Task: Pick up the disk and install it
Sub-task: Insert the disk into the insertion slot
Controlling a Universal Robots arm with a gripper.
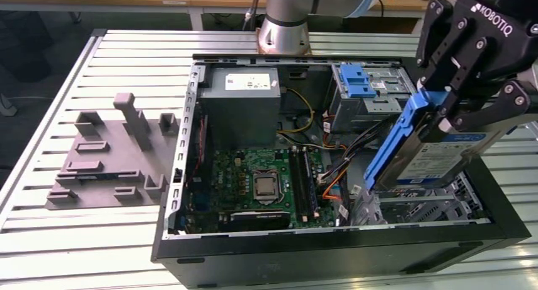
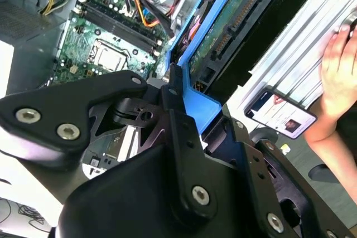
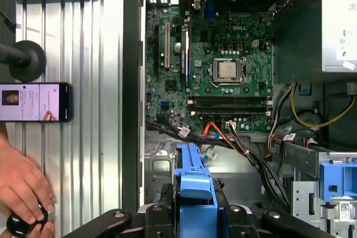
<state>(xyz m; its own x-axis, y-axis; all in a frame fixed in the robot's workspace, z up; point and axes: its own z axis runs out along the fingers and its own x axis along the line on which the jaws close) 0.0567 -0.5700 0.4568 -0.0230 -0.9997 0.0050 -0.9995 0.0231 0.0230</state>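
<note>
Well apart from the end effector, toward the exterior view's left, a grey moulded fixture plate lies flat on the slatted aluminium counter. Below the end effector stands the open black computer case, its green motherboard exposed for access. The black end effector is clamped on the disk, a silver hard drive in a blue plastic carrier, held steeply tilted over the case's empty drive bay, judged an approach attitude for insertion.

Open computer case on the slatted table, disk above its exterior view's right side, fixture block left of the case
</note>
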